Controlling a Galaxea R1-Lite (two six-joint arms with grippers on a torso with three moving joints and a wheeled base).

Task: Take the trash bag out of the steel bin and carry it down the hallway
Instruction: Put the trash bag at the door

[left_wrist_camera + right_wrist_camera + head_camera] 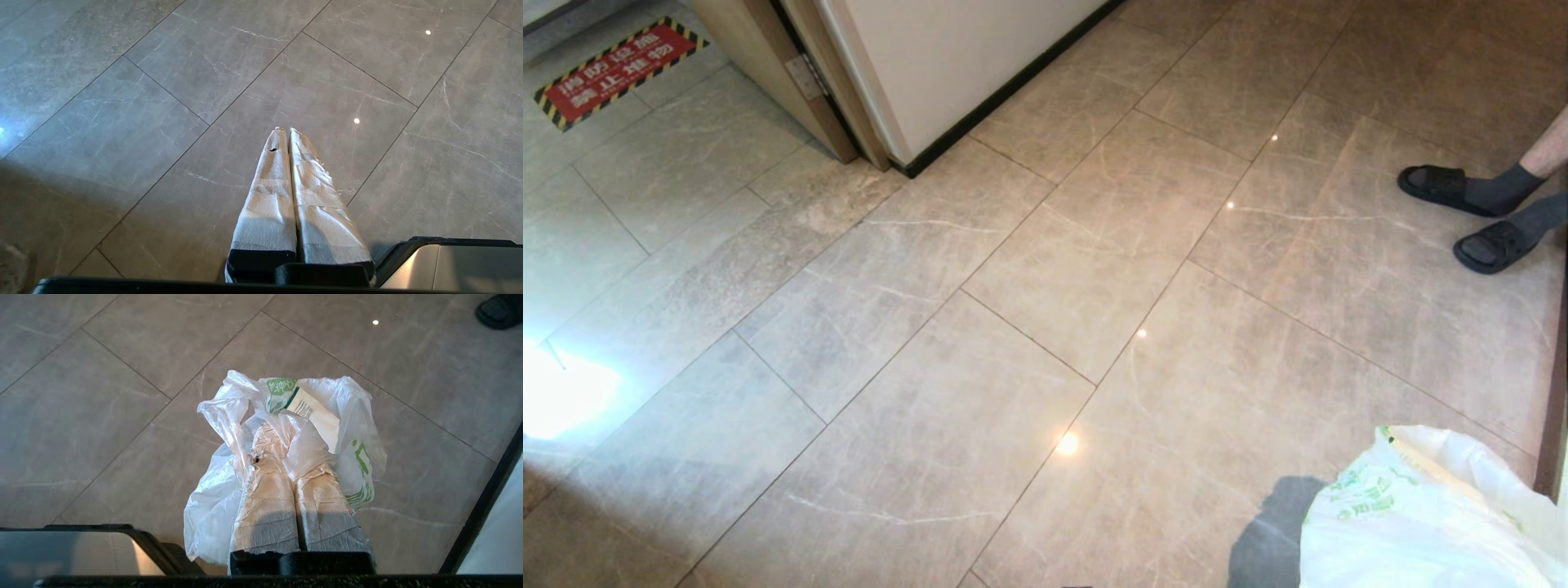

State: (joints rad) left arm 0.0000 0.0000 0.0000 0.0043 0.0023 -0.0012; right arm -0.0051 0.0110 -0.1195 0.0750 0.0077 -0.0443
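Our right gripper (286, 435) is clamped on the trash bag (327, 428), its tape-wrapped fingers (267, 498) pressed together with the thin white plastic bunched over and around their tips, which it hides. We hold the bag above the hallway floor (102, 416); in the head view only its upper part shows, at the lower right corner (1413, 523), the rest cut off by the edges, and our arm itself is out of sight there. Green printing runs over the plastic, too crumpled for us to read, and a white label with a green stripe and fine dark print (314, 414) sits among the folds, also illegible.

Our left gripper (284, 130) is closed on nothing, its wrapped fingers (265, 204) touching along their length, pointing at bare tile.

Farther out, a person's feet in dark socks and black slides (1474, 212) stand at the right edge, cut off at the leg. By the cream wall with its black baseboard (1005, 90), a red floor sign with yellow-and-black striped border (617, 69) carries white Chinese characters we cannot read with certainty.
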